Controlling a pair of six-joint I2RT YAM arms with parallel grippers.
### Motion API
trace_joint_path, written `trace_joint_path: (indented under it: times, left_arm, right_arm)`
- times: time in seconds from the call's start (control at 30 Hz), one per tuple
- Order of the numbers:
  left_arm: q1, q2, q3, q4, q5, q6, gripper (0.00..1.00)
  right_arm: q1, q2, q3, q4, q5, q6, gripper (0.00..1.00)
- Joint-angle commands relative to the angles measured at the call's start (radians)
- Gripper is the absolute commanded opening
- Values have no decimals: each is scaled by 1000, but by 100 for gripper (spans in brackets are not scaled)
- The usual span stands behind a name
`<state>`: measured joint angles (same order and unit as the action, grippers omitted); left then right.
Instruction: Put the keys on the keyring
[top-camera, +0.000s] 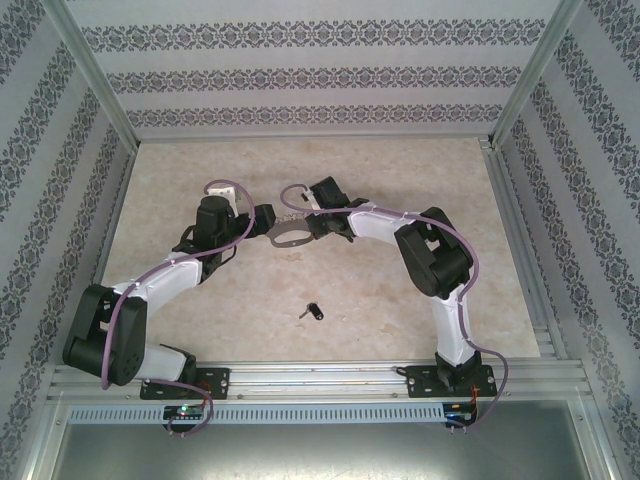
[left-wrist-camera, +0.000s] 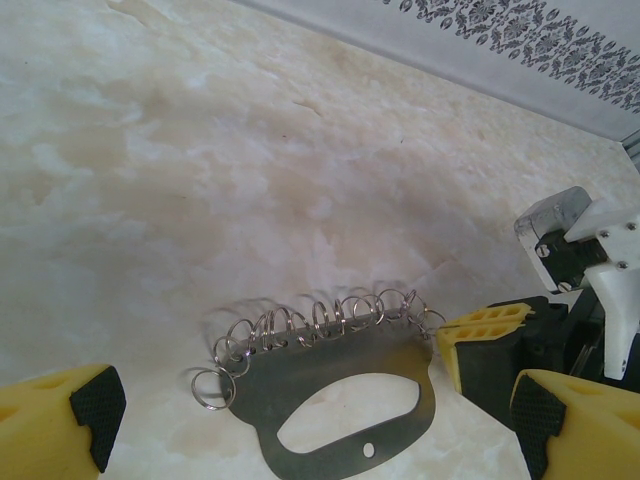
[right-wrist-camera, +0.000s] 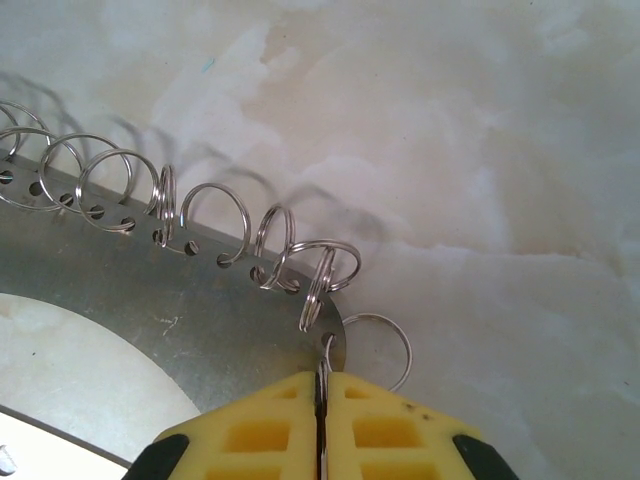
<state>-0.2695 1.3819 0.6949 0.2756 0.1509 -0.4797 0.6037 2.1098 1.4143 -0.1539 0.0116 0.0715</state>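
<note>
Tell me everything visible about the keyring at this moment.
The keyring is a thin, flat, silver-grey metal plate with a large oval cutout, one small hole, and a row of wire split rings threaded through holes along one long edge. It appears to lie flat on the marbled table. The right gripper has its yellow fingers shut on one end corner of the plate.

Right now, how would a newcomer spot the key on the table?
On the pale marbled table, look from the keyring toward the near edge. The key lies alone there, tiny and dark with a black head, unlike the silver keyring plate edged with wire rings.
</note>
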Motion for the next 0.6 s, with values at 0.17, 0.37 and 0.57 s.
trace_joint_path:
  times: [0.17, 0.37, 0.57]
  left_arm:
    - [-15, 15, 41, 21, 11, -12, 100]
    - [-14, 19, 40, 22, 12, -14, 100]
    - [-15, 19, 37, 35, 18, -17, 100]
  right_arm:
    - [-17, 30, 29, -20, 14, -9, 14]
    - [-16, 32, 27, -16, 10, -8, 9]
    - [-19, 21, 17, -12, -11, -4, 0]
